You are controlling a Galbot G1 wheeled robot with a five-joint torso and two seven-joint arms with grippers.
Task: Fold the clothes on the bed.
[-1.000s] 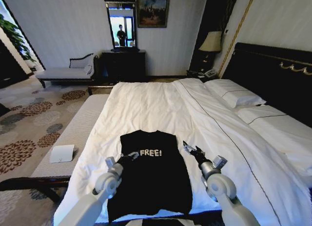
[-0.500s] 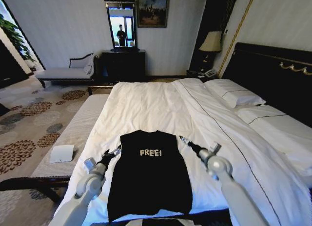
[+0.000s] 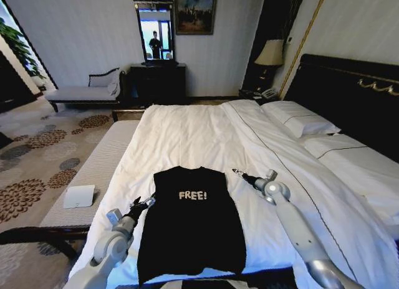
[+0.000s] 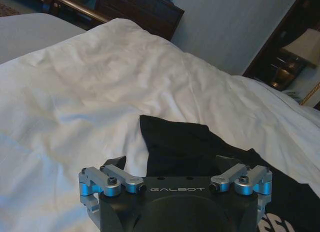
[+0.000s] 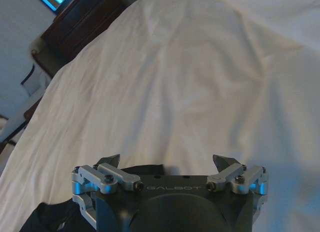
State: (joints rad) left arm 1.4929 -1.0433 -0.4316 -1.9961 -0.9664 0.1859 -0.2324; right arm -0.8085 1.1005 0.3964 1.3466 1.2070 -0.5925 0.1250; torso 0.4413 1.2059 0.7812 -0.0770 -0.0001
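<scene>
I see one black T-shirt (image 3: 192,223) lying flat on the near part of the bed (image 3: 187,136). It has white "FREE!" letters on the chest. I have two arms out, one on each side of the shirt. My left end effector (image 3: 142,205) is just beside the shirt's left edge, over the white duvet. Its fingers are spread wide apart and hold nothing. My right end effector (image 3: 240,174) is near the shirt's top right corner, also over the duvet. Its fingers are spread apart too, and they hold nothing. Farther up the bed I count two white pillows (image 3: 300,122) by the dark headboard (image 3: 349,96). One lamp (image 3: 270,53) stands behind them.
</scene>
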